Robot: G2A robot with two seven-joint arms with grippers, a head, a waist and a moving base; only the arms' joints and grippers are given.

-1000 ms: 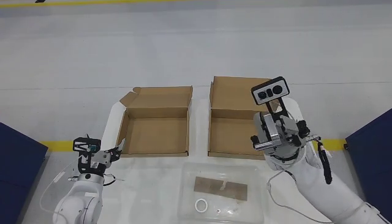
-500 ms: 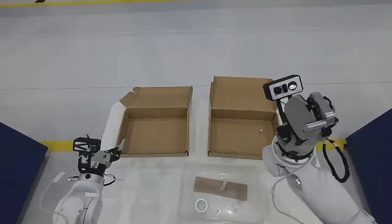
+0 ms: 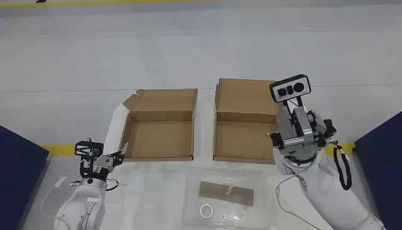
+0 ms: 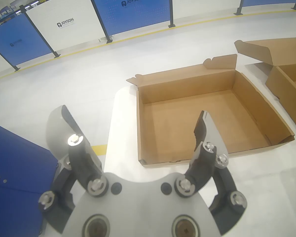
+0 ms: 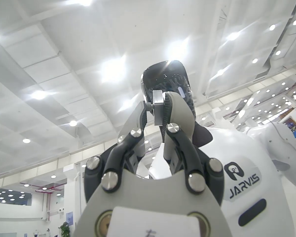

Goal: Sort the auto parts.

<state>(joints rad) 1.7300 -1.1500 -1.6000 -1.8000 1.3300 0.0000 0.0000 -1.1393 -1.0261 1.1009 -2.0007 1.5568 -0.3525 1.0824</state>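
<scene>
Auto parts look mostly unsorted: a white ring (image 3: pixel 206 211) and a few small pale pieces lie in the clear plastic tray (image 3: pixel 259 183) at the tabletop's near edge, with a flat brown cardboard strip (image 3: pixel 226 193) among them. One small silver metal block (image 5: pixel 159 114) is clamped between the jaws of the right gripper (image 5: pixel 153 106), which is raised and turned upward above the right wall of the right-hand open brown cardboard box (image 3: pixel 239 139), near the tabletop's right edge. The left-hand open brown cardboard box (image 3: pixel 160 139) beside it shows a bare floor. The left gripper (image 4: pixel 133 114) sits at the tabletop's left edge, jaws spread wide and holding nothing. By my reading, the held part awaits its box, and the tray's contents are yet to be sorted.
</scene>
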